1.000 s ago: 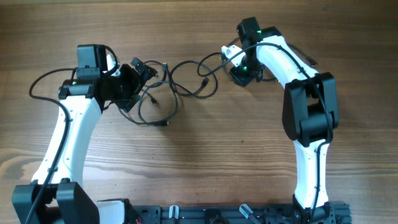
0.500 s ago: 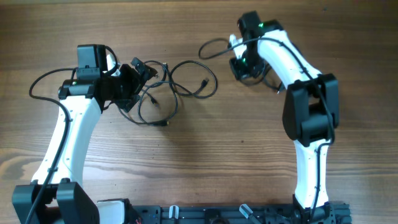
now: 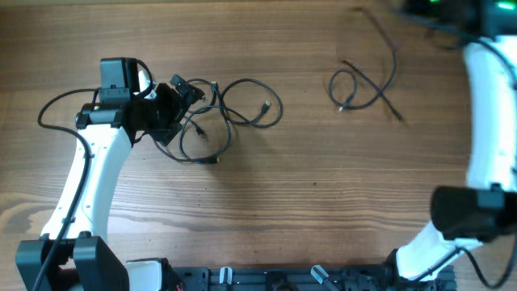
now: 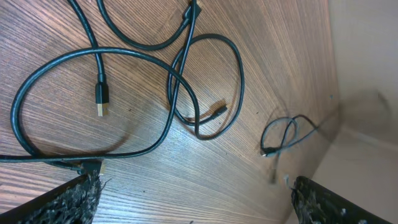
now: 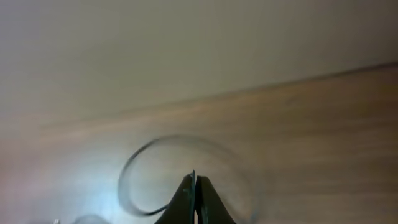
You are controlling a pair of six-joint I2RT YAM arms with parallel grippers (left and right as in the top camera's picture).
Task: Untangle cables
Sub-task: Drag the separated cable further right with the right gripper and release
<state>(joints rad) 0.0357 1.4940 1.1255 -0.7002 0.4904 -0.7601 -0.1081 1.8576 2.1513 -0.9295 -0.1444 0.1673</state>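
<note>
left gripper point(image 4: 193, 199): fingers point(image 4: 68, 198) spread wide, nothing between them, one tip appearing next to a cord at lower left of the wrist view
cable pile point(image 3: 218, 113): loose black loops on the table point(image 3: 266, 202) just beside the left gripper, several crossing each other; plug ends point(image 4: 101, 99) lie flat on the wood
separate cable point(image 3: 367, 81): thin cord with one small loop, well apart from the pile, over on the right; upper end curves left, away from the right arm point(image 3: 485, 105)
right gripper point(image 5: 194, 196): fingers pinched together, blurred loop of the separate cable point(image 5: 186, 171) in view beyond the tips; view too smeared to confirm actual contact
right arm: at the far right edge, blurred overhead
</note>
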